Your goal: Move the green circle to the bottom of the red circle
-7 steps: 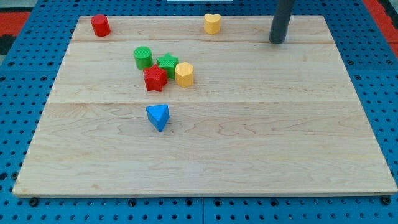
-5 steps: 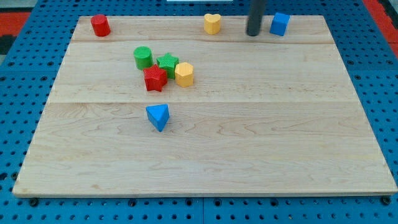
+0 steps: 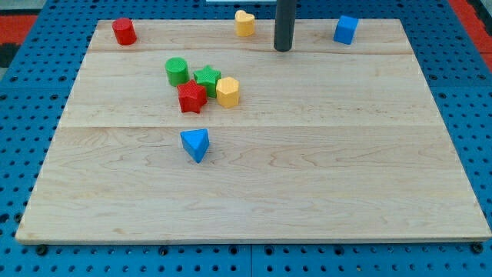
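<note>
While my tip (image 3: 283, 48) stands bare near the wooden board's (image 3: 307, 185) top edge, holding nothing, the green circle (image 3: 177, 71) lies well apart from the red circle (image 3: 123, 31).

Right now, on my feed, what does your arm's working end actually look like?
Only a plain rod shows: straight, round, dark grey to black, smooth, coming in from the view's top edge. My tip is blunt and flat-ended. No cables, markings or labels are visible, and the arm above it is out of frame.
</note>
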